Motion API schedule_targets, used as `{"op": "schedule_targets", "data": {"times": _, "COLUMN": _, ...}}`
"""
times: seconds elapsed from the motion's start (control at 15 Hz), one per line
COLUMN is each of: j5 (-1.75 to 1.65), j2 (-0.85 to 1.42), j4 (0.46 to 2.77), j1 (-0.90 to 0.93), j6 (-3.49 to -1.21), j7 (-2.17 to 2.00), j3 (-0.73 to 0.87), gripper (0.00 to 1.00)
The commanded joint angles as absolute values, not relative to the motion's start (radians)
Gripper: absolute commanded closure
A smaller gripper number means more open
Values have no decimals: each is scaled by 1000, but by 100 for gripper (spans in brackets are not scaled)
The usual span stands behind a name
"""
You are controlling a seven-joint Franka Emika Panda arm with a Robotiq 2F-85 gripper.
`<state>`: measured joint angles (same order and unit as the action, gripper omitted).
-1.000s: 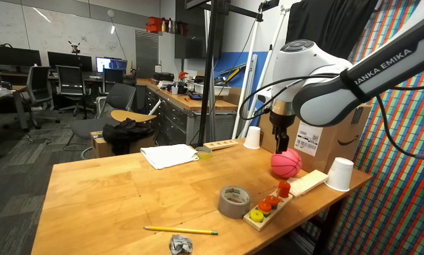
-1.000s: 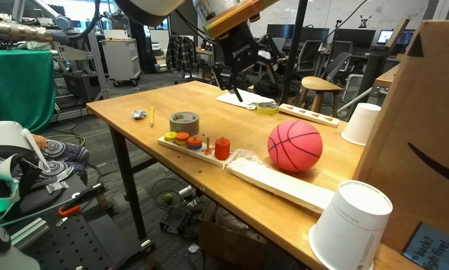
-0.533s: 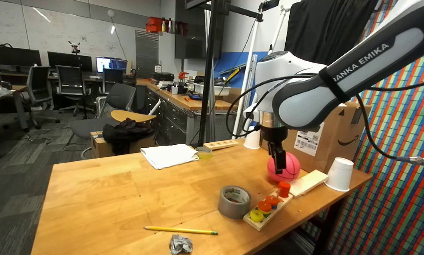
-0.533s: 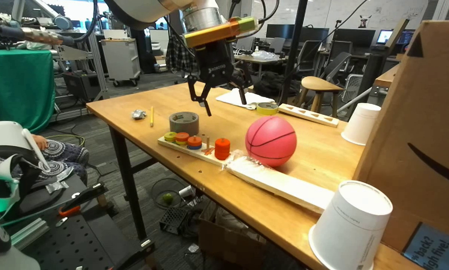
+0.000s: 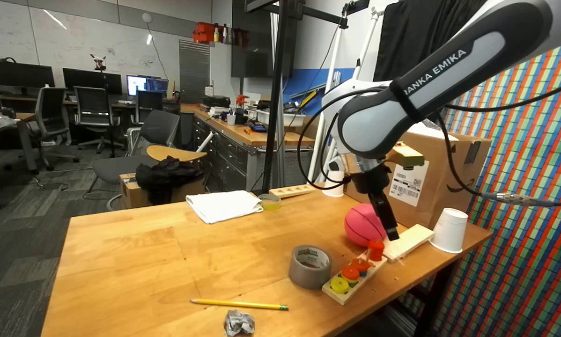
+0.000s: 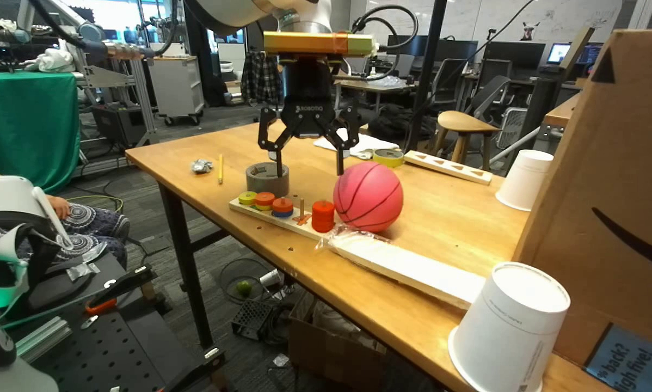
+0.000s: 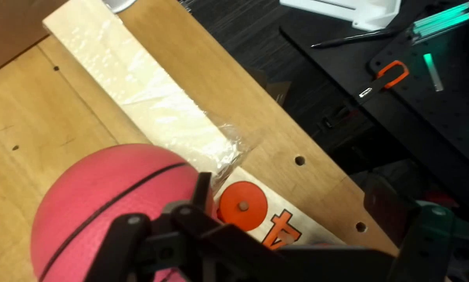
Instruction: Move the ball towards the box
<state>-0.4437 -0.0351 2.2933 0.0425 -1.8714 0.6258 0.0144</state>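
In an exterior view, a white paper cup (image 6: 505, 332) is standing upside down at the near right of the wooden counter (image 6: 467, 226), just beside a big cardboard box (image 6: 592, 179). A pale board (image 6: 407, 267) in clear plastic is lying along the near edge, its right end sitting by the cup, its left end just beside a ring toy (image 6: 299, 222) that is carrying a stack of red rings (image 6: 323, 216). The claw (image 6: 310, 174) is hanging over this toy, released, its two fingers (image 6: 340, 163) standing well apart. The pink ball (image 6: 368, 196) is resting on the counter just beyond the board's left end, to the right of the red rings and well apart from the box; one finger is hovering just beside it, and the views are not showing whether they are touching. Farther left, a roll of grey tape (image 6: 262, 186) is lying flat, with a pencil (image 6: 221, 170) and some crumpled foil (image 6: 201, 166) lying beyond it. Along the far side, from right to left, another white cup (image 6: 524, 179) is standing upside down, and a wooden strip (image 6: 448, 170), a roll of yellow tape (image 6: 388, 161) and a folded cloth (image 6: 367, 142) are lying. Beyond the counter, a stool (image 6: 467, 121) is standing.
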Motion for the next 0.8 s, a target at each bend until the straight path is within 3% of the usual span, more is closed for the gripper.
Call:
{"op": "schedule_targets", "data": {"times": 0.0, "j5": -359, "j2": 18, "j4": 2203, "j1": 37, "j6": -1754, "j7": 676, "j3": 2, "gripper": 0}}
{"op": "schedule_targets", "data": {"times": 0.73, "j5": -246, "j2": 90, "j4": 2118, "j1": 18, "j6": -1701, "j7": 751, "j3": -7, "gripper": 0}}
